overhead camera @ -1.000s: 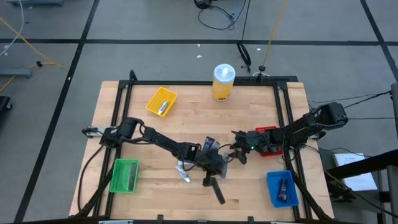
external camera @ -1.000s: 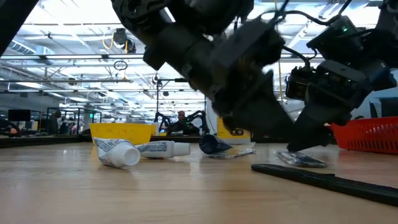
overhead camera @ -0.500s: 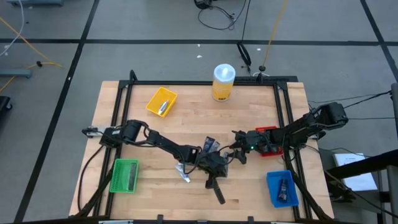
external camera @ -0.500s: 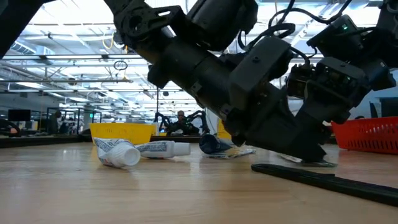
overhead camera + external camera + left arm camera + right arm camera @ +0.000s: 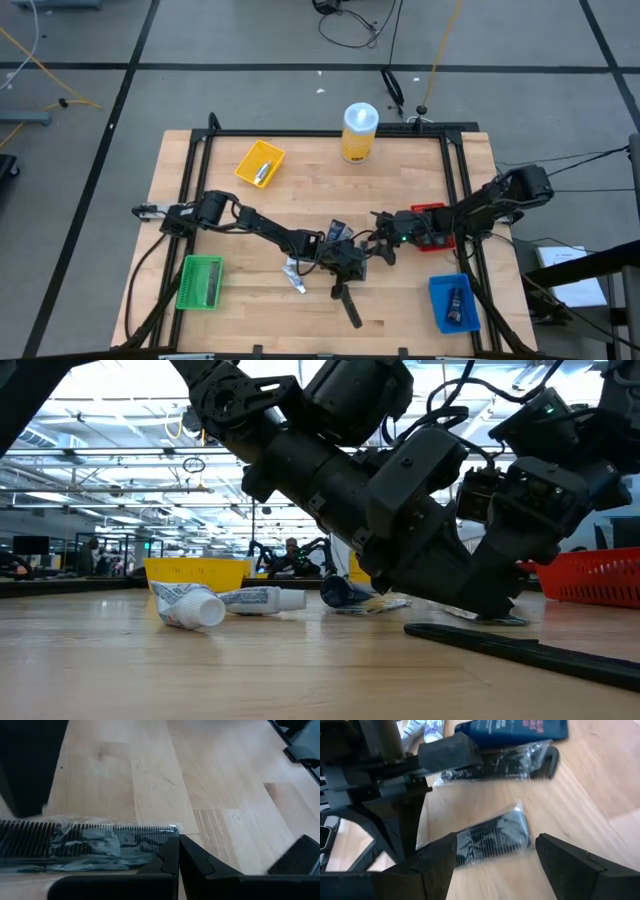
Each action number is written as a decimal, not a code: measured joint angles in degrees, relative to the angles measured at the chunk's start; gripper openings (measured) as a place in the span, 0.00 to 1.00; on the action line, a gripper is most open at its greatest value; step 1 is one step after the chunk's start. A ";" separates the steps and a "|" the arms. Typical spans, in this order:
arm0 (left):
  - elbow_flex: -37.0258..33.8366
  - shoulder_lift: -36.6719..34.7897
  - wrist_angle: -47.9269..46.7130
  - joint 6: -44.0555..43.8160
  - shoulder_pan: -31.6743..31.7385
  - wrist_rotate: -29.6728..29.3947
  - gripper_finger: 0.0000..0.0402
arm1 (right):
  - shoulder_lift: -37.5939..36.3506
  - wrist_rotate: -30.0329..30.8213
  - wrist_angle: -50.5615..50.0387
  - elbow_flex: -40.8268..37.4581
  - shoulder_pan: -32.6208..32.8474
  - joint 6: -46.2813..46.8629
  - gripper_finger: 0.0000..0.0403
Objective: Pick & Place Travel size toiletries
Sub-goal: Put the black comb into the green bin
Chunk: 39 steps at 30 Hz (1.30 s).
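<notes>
The toiletries lie mid-table: white tubes [image 5: 190, 605], a dark blue sachet [image 5: 515, 730], and two black combs in clear wrappers. My left gripper [image 5: 347, 268] is shut, low on the table, at the end of one wrapped comb [image 5: 90, 845], which also shows in the right wrist view [image 5: 520, 760]. My right gripper [image 5: 383, 248] is open just to the right of the left one. Its fingers stand on either side of the same wrapped comb [image 5: 495, 837] without plainly touching it. A bare black comb [image 5: 346, 305] lies nearer the table's near edge. My left gripper [image 5: 177, 840] is shut at the clear wrapper's end edge [image 5: 172, 827], at one end of the wrapped comb. The fingers slant down from the table's left and point across the comb's length. The comb lies flat on the table [image 5: 490, 618].
Coloured bins stand around the work area: yellow [image 5: 260, 163] far left, green [image 5: 200, 282] near left, red [image 5: 432, 225] right, under the right arm, and blue [image 5: 452, 302] near right. A tall yellow canister [image 5: 359, 131] stands at the far edge. Bare wood lies between the bins.
My left gripper has come down and tipped toward the table, its fingertips settling on the wrapped comb's end. The right gripper has kept still and the toiletries lie where they were.
</notes>
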 joint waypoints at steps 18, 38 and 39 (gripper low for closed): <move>-0.07 0.07 -0.43 2.59 -0.73 0.77 0.03 | 3.50 -18.03 0.08 3.36 -4.48 -4.82 0.66; -0.26 -3.38 -2.35 6.72 -2.40 6.83 0.02 | 1.44 -9.73 -4.23 3.40 -7.36 -2.51 0.66; -0.28 -3.21 -3.05 6.62 -2.37 6.21 0.02 | 1.44 -9.55 -4.18 3.40 -7.21 -2.54 0.66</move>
